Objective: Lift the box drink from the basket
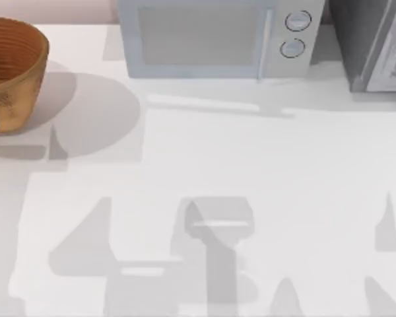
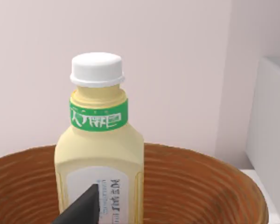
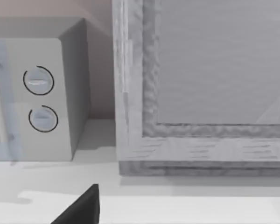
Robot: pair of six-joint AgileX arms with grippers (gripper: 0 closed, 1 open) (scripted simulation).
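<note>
The box drink point(image 2: 99, 154) is pale yellow with a green band and a white cap. In the left wrist view it stands upright inside the basket point(image 2: 200, 186), its neck and cap well above the woven rim. A dark part of my left gripper point(image 2: 81, 210) overlaps the drink's lower label, close in front of it. In the top view the orange-brown basket point(image 1: 16, 66) sits at the table's far left corner, cut off by the picture's edge. A dark part of my right gripper point(image 3: 81, 207) shows at the bottom of the right wrist view.
A grey-white microwave point(image 1: 211, 36) stands at the back centre of the table. A grey cabinet-like box point(image 1: 376, 43) stands at the back right. The white tabletop point(image 1: 218, 165) carries the arms' shadows along its front.
</note>
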